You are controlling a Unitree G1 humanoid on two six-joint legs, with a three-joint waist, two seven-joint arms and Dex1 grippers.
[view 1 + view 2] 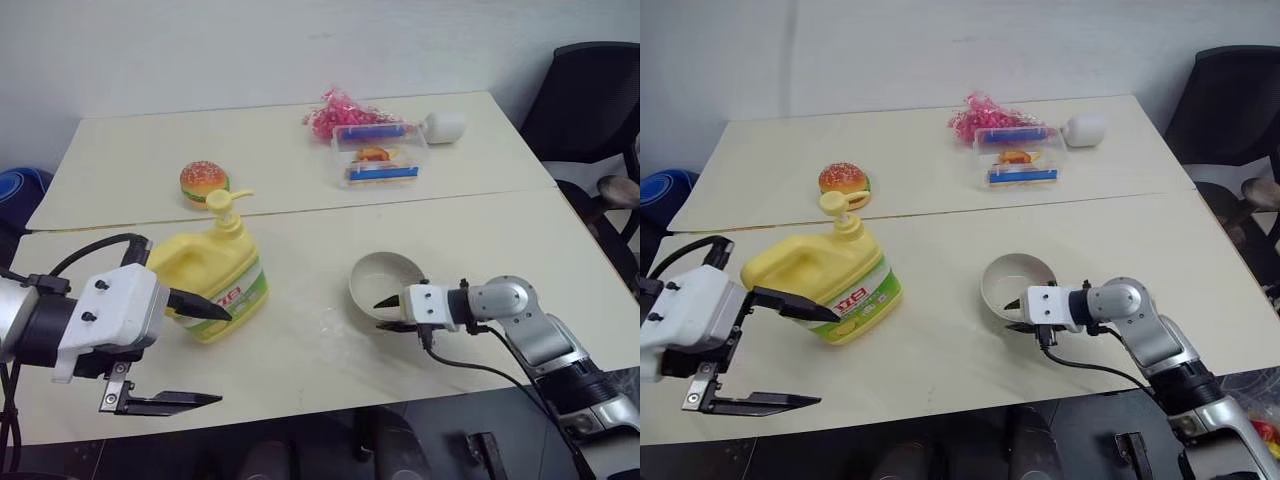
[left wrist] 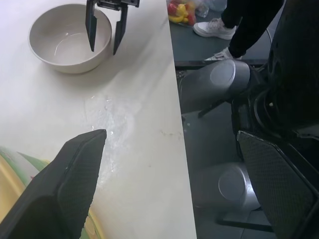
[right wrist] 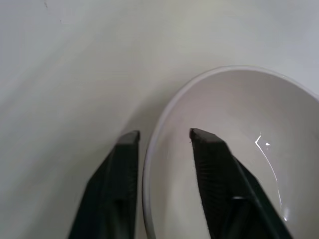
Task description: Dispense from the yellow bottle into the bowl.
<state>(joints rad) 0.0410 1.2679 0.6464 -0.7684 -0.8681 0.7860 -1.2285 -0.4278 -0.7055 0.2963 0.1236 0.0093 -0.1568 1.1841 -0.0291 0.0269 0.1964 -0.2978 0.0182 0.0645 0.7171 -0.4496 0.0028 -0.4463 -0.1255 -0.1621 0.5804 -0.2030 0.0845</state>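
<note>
The counter (image 1: pixel 330 370) is pale cream, and the yellow bottle (image 1: pixel 212 275) is the largest thing on it, a squat jug with a moulded handle and a pump nozzle on top. It stands just past the upper finger of the left gripper (image 1: pixel 195 352), whose jaws are spread wide and hold nothing. The jug's green-and-white label carries red lettering, too small to read. The bowl (image 1: pixel 385 280), small, off-white and apparently empty, sits at the tips of the right gripper (image 3: pixel 162 137). In the right wrist view that gripper straddles the near rim, one finger inside and one outside, with a gap showing on both sides, so it is narrowed around the rim but not yet pinching it.

The step in hand looks like securing the bowl. Next, the right gripper would need to finish its pinch and bring the bowl under the nozzle, well apart from it now, before the left presses the pump.
</note>
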